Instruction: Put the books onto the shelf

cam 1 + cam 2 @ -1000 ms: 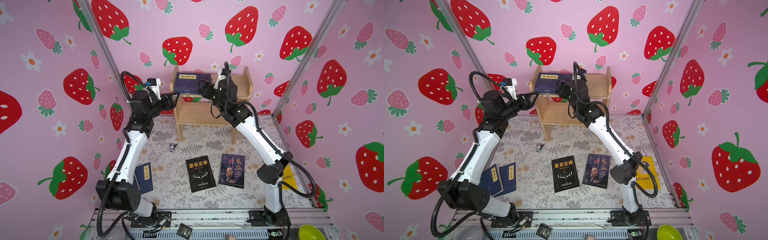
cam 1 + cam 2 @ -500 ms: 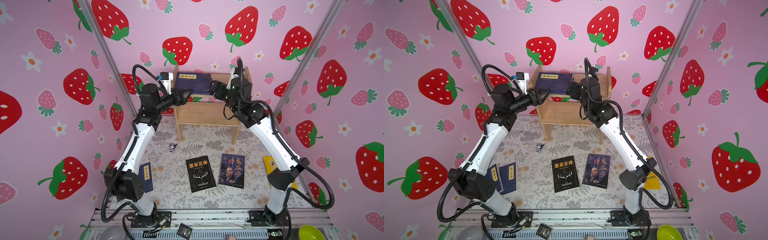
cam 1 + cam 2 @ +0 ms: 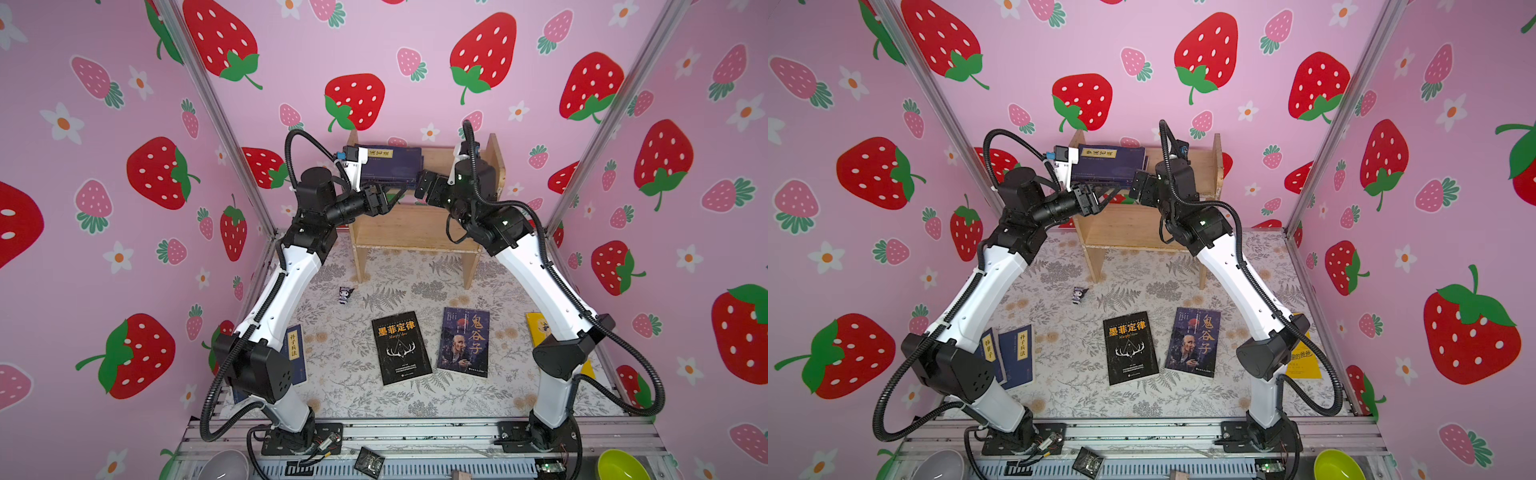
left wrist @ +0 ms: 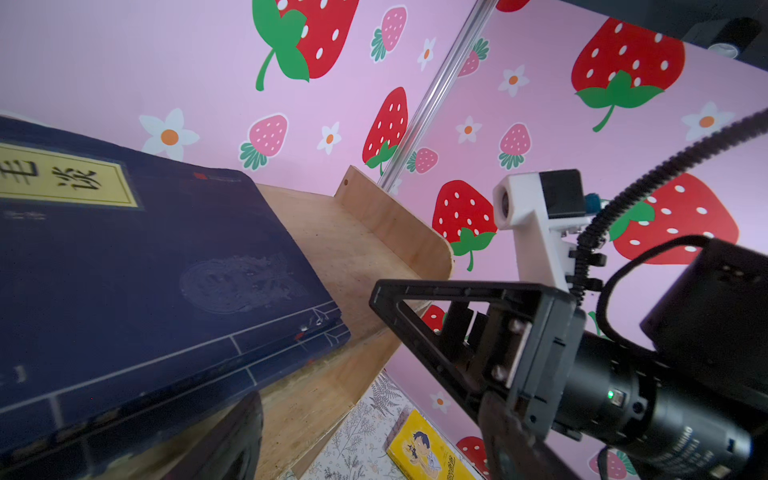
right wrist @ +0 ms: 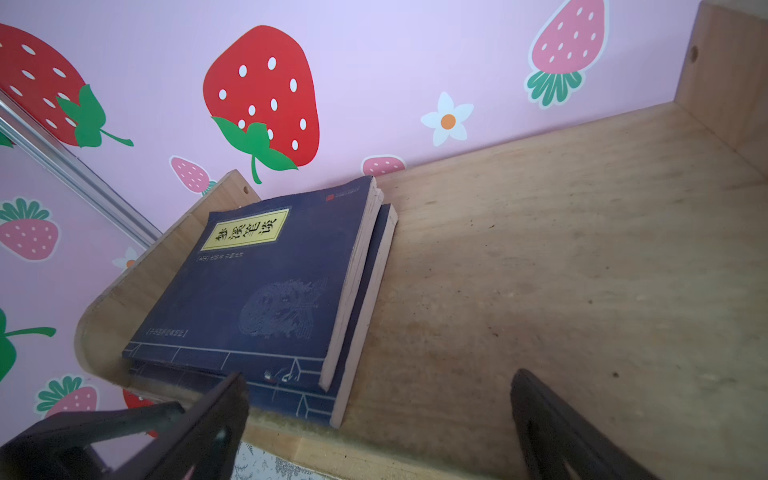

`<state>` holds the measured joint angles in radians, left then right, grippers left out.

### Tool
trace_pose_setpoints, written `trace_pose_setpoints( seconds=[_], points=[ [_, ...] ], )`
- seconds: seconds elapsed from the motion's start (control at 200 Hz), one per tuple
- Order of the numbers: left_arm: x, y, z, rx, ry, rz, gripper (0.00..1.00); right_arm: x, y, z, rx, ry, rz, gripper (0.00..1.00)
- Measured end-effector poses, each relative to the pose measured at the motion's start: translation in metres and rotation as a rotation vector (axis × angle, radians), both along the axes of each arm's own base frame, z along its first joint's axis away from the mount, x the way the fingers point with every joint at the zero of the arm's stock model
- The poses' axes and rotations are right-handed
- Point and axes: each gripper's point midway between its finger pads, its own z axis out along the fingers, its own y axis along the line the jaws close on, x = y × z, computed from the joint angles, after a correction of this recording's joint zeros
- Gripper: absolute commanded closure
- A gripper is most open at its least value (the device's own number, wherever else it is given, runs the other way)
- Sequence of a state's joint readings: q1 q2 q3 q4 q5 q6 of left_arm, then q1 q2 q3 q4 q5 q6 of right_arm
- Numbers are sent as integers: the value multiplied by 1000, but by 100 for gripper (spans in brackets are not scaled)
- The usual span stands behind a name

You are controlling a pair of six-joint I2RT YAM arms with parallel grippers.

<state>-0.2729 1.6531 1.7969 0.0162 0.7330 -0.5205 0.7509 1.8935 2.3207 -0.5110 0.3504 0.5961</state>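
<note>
Small two-tier light wooden shelf [image 3: 415, 226] stands at the back wall on a fern-print mat [image 3: 332, 374]. Stack of two navy paperbacks with yellow title label [image 5: 266, 291] lies flat on the top tier, at the end on the left arm's side, against the side panel. Upper book sits slightly off the lower one.

On the mat, black paperback with gold characters and antlers [image 3: 401, 347] and dark paperback with old man's face [image 3: 465, 343] lie side by side mid-floor. Yellow cartoon paperback [image 3: 1304, 363] is half hidden by the right arm's elbow. Two more navy paperbacks [image 3: 1013, 353] are partly behind the left arm's elbow. Tiny dark figurine [image 3: 345, 294] stands near a shelf leg.

Both arms reach in front of the top tier and block its front edge in both top views.

Right gripper [image 5: 378, 374] is spread wide and empty at the tier's front edge, one finger just beside the stack's corner; contact unclear. Left gripper [image 3: 394, 196] is parted too, holds nothing, and sits just in front of the stack, tips near the right gripper's.
</note>
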Motion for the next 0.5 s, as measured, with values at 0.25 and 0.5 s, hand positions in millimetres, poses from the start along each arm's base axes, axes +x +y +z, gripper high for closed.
trace_pose_setpoints(
  seconds=[0.25,0.5],
  points=[
    [-24,46,28,47,-59,179,9,0,6,1,10,-40,12,0],
    [-17,117,64,61,-137,449,8,-8,21,14,-6,-115,65,0]
  ],
)
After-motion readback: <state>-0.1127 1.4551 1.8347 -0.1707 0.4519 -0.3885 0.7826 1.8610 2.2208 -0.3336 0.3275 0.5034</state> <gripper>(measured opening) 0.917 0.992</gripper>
